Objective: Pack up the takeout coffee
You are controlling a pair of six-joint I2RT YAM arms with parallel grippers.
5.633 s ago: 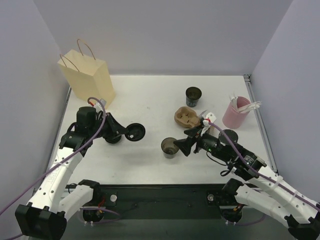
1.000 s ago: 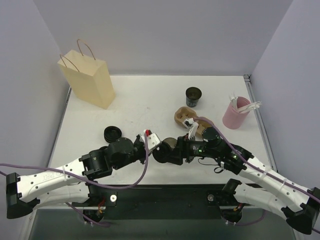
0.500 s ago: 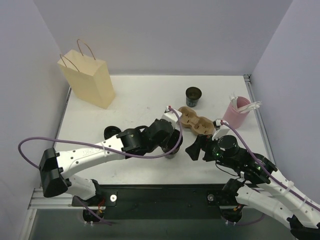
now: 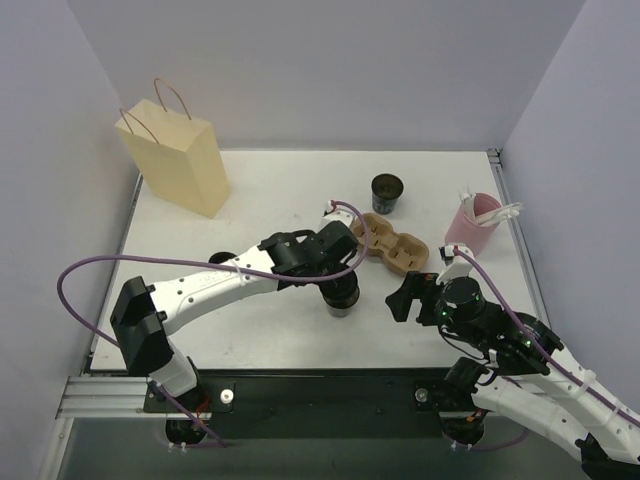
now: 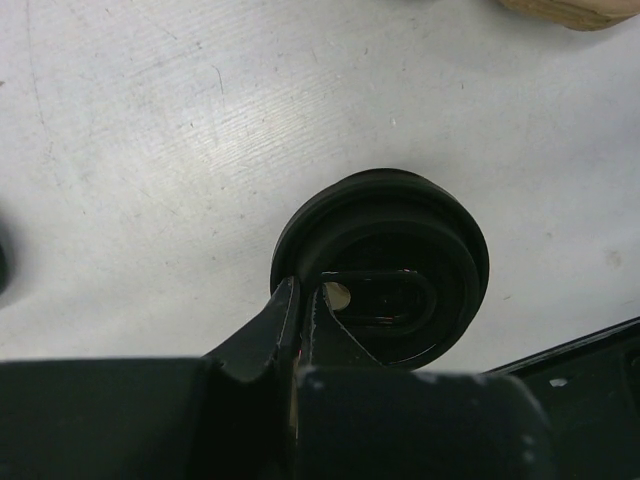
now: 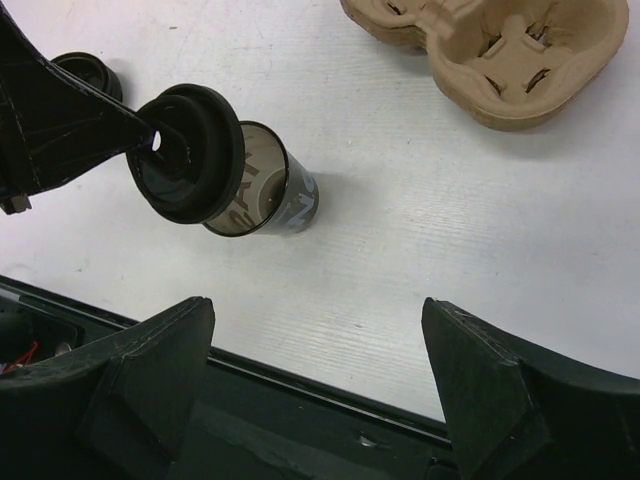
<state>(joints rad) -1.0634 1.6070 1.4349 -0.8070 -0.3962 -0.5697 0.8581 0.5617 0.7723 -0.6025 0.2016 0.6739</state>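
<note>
My left gripper (image 4: 335, 278) is shut on the rim of a black lid (image 4: 342, 293) and holds it at the open coffee cup (image 4: 340, 308) in the table's middle. In the right wrist view the lid (image 6: 190, 165) is tilted and overlaps the left side of the cup's (image 6: 268, 192) mouth, not seated. In the left wrist view the fingers (image 5: 290, 315) pinch the lid (image 5: 385, 260). My right gripper (image 4: 405, 298) is open and empty, just right of the cup. The cardboard cup carrier (image 4: 395, 246) lies behind it.
A second dark cup (image 4: 386, 192) stands behind the carrier. A pink holder (image 4: 470, 226) with stirrers is at the right. A paper bag (image 4: 176, 156) stands at the back left. Another black lid (image 6: 85, 70) lies left of the cup.
My left arm has carried the lid from the left side over to the cup. My right gripper has drawn back to the right. The carrier has shifted.
</note>
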